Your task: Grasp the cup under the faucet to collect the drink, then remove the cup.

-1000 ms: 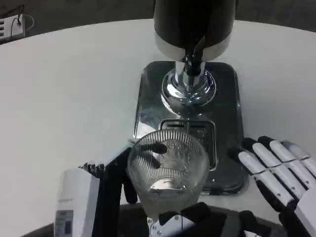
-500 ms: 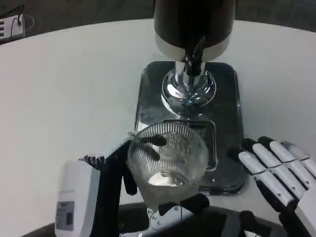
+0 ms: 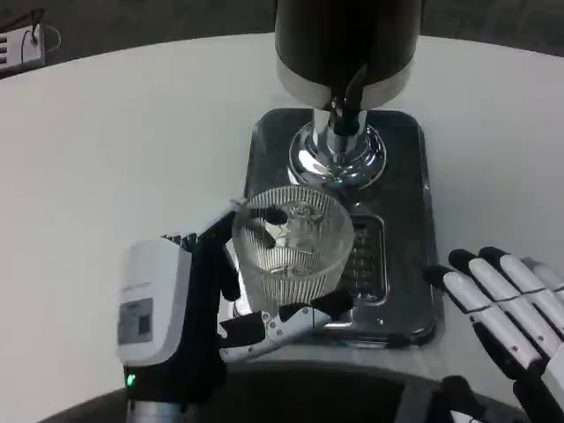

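Head view: left robot hand (image 3: 189,330) grips the ribbed glass cup (image 3: 290,243).
Cup sits over the dispenser tray (image 3: 405,264), at 6 o'clock from the faucet (image 3: 345,110); right robot hand (image 3: 507,322) lies open, fingers spread, at 4 o'clock.

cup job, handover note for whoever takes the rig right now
Left hand grips the ribbed glass cup, fingers wrapped around its side.
Right hand holds nothing, fingers apart, beside the dispenser's metal tray.
The cup sits over the tray's front grille, short of the faucet; any drink in it is too hard to tell.
Done: grasp. Left: place under the faucet, collect, remove.
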Robot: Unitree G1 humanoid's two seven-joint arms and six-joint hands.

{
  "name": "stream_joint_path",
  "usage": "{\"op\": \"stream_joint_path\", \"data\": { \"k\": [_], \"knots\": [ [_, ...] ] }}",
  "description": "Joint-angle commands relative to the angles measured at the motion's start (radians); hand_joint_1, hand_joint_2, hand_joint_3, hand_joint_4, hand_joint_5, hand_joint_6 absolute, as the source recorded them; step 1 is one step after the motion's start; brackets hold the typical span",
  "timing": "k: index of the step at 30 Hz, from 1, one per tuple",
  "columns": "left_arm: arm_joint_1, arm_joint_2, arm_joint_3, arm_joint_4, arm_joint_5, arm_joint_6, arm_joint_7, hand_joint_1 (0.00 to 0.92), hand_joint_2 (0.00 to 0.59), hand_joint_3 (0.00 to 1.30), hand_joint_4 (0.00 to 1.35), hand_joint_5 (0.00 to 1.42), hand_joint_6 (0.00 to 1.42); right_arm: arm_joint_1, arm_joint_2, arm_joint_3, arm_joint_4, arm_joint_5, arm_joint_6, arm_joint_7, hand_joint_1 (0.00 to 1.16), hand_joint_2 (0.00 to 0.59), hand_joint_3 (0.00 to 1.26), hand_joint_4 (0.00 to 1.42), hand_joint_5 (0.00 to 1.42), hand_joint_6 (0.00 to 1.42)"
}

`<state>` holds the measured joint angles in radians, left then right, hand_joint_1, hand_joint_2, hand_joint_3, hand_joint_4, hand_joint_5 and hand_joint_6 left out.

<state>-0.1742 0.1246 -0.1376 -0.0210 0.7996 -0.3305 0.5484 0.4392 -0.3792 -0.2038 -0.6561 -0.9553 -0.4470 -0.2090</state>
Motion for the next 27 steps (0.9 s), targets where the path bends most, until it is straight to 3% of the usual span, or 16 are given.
{"op": "stream_joint_path", "data": {
  "k": [1, 13, 27],
  "knots": [
    [-0.057, 0.002, -0.020, 0.087, 0.026, 0.011, 0.071, 0.793, 0.000, 1.04, 1.10, 1.17, 1.40, 0.006, 0.009, -0.010, -0.009, 0.006, 0.012, 0.008, 0.23, 0.568, 0.12, 0.07, 0.08, 0.13],
    [-0.232, 0.016, -0.052, 0.314, 0.028, 0.030, 0.170, 0.794, 0.000, 1.04, 1.10, 1.17, 1.42, 0.004, 0.019, -0.005, -0.009, -0.003, 0.026, 0.013, 0.23, 0.568, 0.12, 0.07, 0.09, 0.13],
    [-0.394, 0.028, -0.082, 0.523, -0.009, 0.036, 0.187, 0.794, 0.000, 1.04, 1.09, 1.17, 1.40, 0.008, 0.027, -0.004, -0.010, -0.002, 0.031, 0.012, 0.23, 0.559, 0.12, 0.07, 0.09, 0.13]
  ]
}}
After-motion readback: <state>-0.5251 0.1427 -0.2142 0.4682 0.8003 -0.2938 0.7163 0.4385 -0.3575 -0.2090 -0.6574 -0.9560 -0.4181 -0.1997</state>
